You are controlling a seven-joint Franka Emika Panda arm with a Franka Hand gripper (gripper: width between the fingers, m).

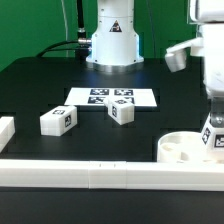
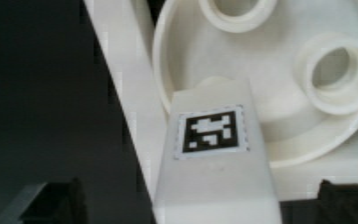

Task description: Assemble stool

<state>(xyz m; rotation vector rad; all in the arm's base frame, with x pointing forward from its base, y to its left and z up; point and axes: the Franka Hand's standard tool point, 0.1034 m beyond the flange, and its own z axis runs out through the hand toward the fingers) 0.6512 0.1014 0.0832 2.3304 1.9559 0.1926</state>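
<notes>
The hand (image 1: 212,122) hangs wide open and empty over the stool seat (image 1: 180,148), which lies on the table (image 1: 40,85) against the rail (image 1: 100,170). The seat looks like stiff, light, smooth plastic, probably best pinched at its thick rim.

The black bench (image 1: 40,90) carries the marker board (image 1: 112,97). A tagged leg (image 1: 122,111) lies just beside it, a second leg (image 1: 58,120) nearby. The round seat (image 1: 178,148) rests by the front rail (image 1: 100,170).
</notes>
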